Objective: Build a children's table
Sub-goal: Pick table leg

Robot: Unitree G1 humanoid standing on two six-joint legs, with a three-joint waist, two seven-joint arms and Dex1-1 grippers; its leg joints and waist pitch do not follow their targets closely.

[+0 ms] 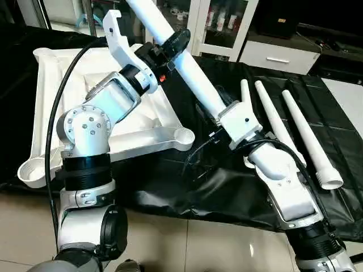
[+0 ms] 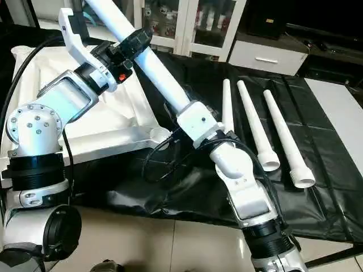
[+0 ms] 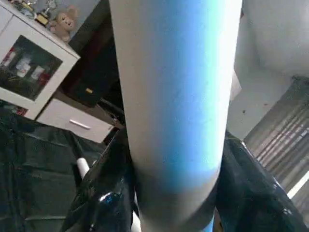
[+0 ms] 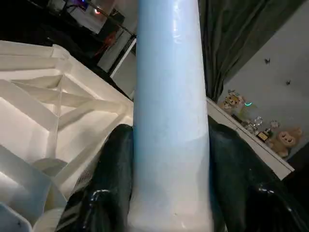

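Overhead, both grippers clamp one white leg held slanting above the black sheet, left gripper high on it, right gripper lower, tabletop upside down at left, three legs lying at right.

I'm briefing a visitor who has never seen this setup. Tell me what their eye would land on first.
First, the long white leg held up at a slant over the black sheet, gripped low by the right hand and higher up by the left hand. Next, the white table top lying underside up on the left. Three more legs lie side by side on the right.
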